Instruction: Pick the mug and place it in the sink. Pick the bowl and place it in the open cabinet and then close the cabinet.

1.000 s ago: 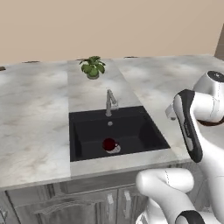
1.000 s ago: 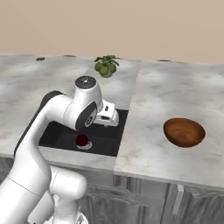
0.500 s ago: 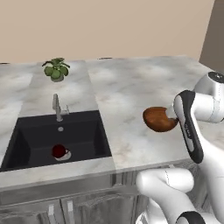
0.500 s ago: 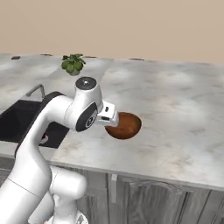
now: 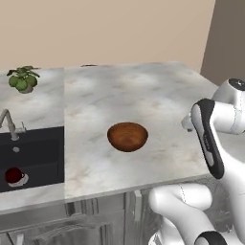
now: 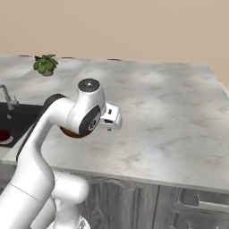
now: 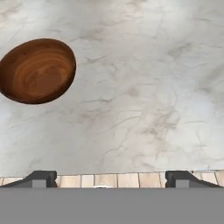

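Bowl (image 5: 127, 136) sitting upright on the grey marble counter (image 5: 143, 95), just right of centre in the left base view, a bit back from the counter's front edge. Loads of bare marble all around it: behind toward the beige wall, and off to the right up to the counter's far corner at the upper right of the frame. In the hand view, same bowl (image 7: 37, 70) at upper left, tilted-looking wood-grain inside, nothing in it, with open marble (image 7: 144, 87) across the rest and the counter's front edge running along the bottom, wood floor strip just below that.

Gripper (image 7: 109, 179) spread wide open, two dark fingertips (image 7: 40, 178) poking up at bottom left and bottom right of the hand view, nothing between them. Hanging out over the front edge, well apart from the bowl, not touching anything.

In the right base view, arm elbow covering most of the bowl (image 6: 68, 133), just a brown sliver peeking out at left-centre below the joint.

Mug (image 5: 14, 175) down in the black sink (image 5: 33, 143) at lower left of the left base view, near the basin's front wall, whitish bit showing on its right side. Faucet (image 5: 9, 125) at the sink's back edge, small potted plant (image 5: 22, 79) further back at upper left. Lower cabinet fronts (image 6: 188, 205) under the counter edge.
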Robot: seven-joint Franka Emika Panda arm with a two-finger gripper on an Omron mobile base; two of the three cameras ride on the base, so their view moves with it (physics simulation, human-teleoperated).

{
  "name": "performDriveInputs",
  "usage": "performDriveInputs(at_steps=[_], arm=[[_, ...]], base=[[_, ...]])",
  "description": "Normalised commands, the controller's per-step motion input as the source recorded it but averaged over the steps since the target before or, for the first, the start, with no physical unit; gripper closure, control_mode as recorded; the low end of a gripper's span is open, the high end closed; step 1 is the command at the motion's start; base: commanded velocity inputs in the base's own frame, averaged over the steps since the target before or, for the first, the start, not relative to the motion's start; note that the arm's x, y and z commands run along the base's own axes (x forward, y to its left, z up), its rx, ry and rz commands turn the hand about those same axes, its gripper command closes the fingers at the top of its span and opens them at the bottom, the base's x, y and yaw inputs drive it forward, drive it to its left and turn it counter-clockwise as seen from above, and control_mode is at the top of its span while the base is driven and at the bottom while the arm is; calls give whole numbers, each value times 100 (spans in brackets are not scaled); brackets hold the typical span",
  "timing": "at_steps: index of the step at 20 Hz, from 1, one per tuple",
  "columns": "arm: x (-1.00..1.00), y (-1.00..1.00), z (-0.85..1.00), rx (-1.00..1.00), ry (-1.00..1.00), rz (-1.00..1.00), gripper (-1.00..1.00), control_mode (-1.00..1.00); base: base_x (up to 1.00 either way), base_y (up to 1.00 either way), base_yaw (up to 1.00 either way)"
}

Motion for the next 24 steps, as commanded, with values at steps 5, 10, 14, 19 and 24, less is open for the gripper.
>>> performDriveInputs(at_steps=[5, 10, 14, 19, 24], arm=[[0, 0, 0, 0, 0, 0, -100, 100], [0, 0, 0, 0, 0, 0, -100, 100], [0, 0, 0, 0, 0, 0, -100, 100], [8, 13, -3, 0, 1, 0, -100, -100], [30, 66, -22, 4, 2, 0, -100, -100]], base=[[75, 61, -10], [57, 100, -6], [46, 90, -2], [51, 43, 0], [0, 0, 0]])
